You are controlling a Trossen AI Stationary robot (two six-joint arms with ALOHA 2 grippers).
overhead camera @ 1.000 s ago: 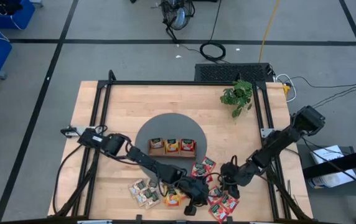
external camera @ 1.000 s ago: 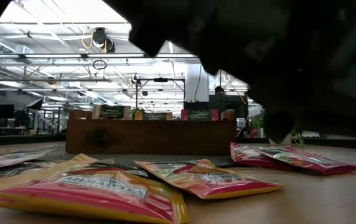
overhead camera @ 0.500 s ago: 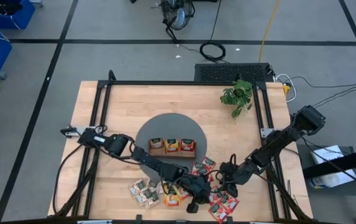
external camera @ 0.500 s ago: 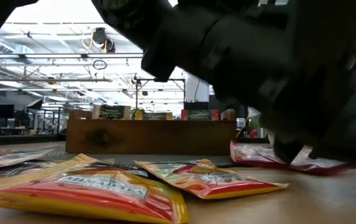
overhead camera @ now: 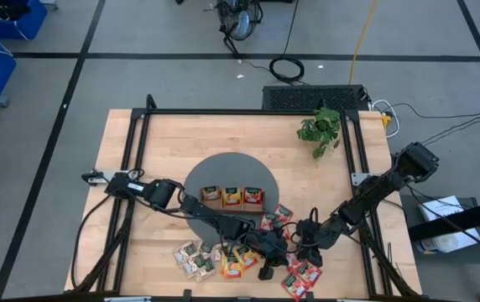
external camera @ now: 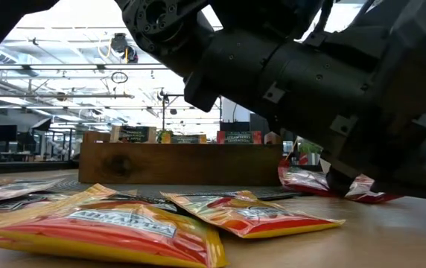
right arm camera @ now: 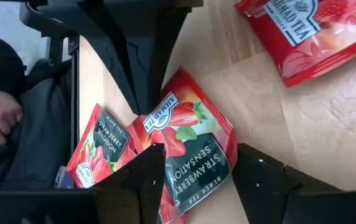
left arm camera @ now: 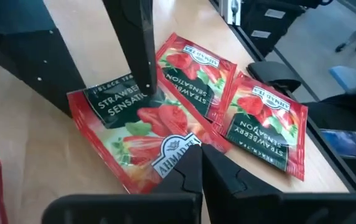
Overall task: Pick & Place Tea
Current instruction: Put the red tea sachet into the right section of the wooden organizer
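A red strawberry tea sachet (left arm camera: pixel 147 130) (right arm camera: pixel 193 146) lies on the wood near the table's front, right of centre. My left gripper (left arm camera: pixel 201 163) (overhead camera: pixel 280 250) is shut, with its tips at the sachet's white-label end. My right gripper (right arm camera: pixel 200 152) (overhead camera: pixel 300 245) is open, one finger on either side of the same sachet. Two more red sachets (left arm camera: pixel 265 127) lie flat beside it. Three sachets stand in the wooden tray (overhead camera: pixel 232 208). My left gripper's shut fingertips (left arm camera: pixel 190 167) meet the sachet's white-label end (left arm camera: pixel 177 151), slanting down from the table's left. I cannot tell whether they pinch that edge or only press against it. The sachet rests on the table, slightly warped. My right gripper has one finger (left arm camera: pixel 144 62) standing at the sachet's dark-label end (left arm camera: pixel 119 102), and I cannot tell whether it touches.
The tray sits on a round grey mat (overhead camera: pixel 198 176). Orange sachets (overhead camera: pixel 236 262) and beige ones (overhead camera: pixel 191 258) lie near the front edge, left of the grippers. More red sachets (overhead camera: pixel 299 275) lie at the front right. A small plant (overhead camera: pixel 320 130) stands at the far right.
My left gripper has moved toward the table's right edge and down to the red sachets, staying shut. In the low view its arm now stands in front of the red sachets and hides part of them.
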